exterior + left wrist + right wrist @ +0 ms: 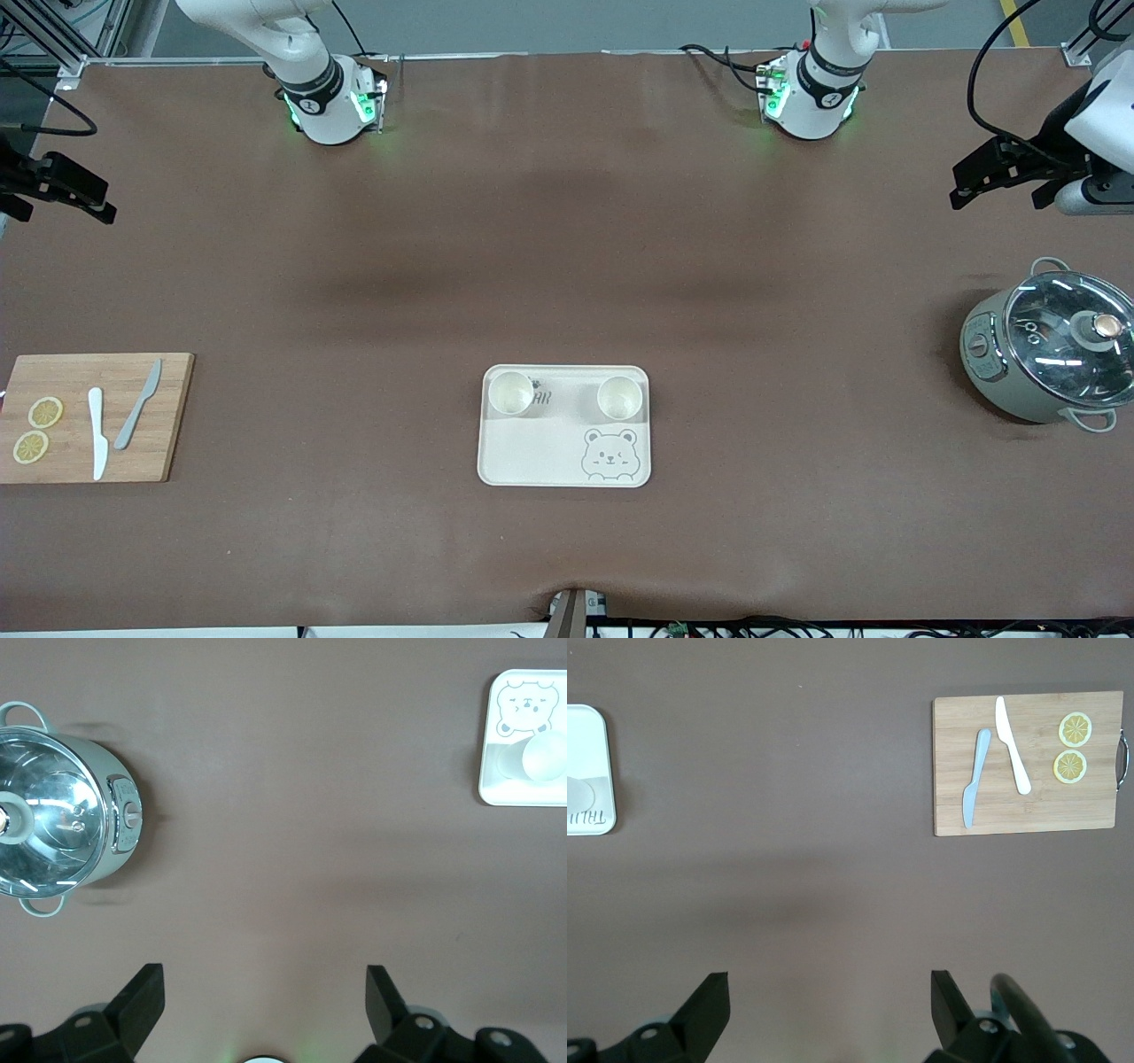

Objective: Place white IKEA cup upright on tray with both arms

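The cream tray (532, 452) with the bear drawing lies in the middle of the table, toward the front camera. Two white cups stand upright on its farther half, one (511, 392) toward the right arm's end, one (619, 397) toward the left arm's end. My left gripper (966, 184) is open and empty, up over the table's left-arm end above the pot. My right gripper (99, 202) is open and empty, up over the right-arm end. The left wrist view shows the tray (496, 793) with a cup (545, 757). The right wrist view shows the tray's edge (589, 744).
A grey-green pot (1045, 354) with a glass lid stands at the left arm's end, also in the left wrist view (53, 811). A wooden cutting board (168, 416) with two knives and two lemon slices lies at the right arm's end, also in the right wrist view (1036, 815).
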Tool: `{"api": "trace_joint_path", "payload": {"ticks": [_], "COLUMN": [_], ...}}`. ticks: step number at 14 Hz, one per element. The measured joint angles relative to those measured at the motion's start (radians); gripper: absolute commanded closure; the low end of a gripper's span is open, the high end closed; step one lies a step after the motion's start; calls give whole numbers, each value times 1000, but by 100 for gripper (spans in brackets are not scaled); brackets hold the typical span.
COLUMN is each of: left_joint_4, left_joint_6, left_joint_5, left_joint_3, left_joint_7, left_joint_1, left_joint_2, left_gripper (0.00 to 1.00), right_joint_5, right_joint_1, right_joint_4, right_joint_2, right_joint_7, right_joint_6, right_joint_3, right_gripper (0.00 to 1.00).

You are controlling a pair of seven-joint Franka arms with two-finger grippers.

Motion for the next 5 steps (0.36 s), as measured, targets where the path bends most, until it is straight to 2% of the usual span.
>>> {"api": "trace_joint_path", "payload": {"ticks": [5], "left_joint_4": [2], "left_joint_6": [0], "left_joint_5": [0], "left_joint_3": [-5], "left_joint_7": [0], "left_joint_1": [3], "left_joint_2": [0], "left_gripper": [0], "right_joint_5": [0], "right_joint_1": [-2], "right_joint_4": [0], "right_joint_2": [0], "right_joint_7": [1], "right_joint_6": [0], "right_joint_3": [-2], "right_gripper": [0]}}
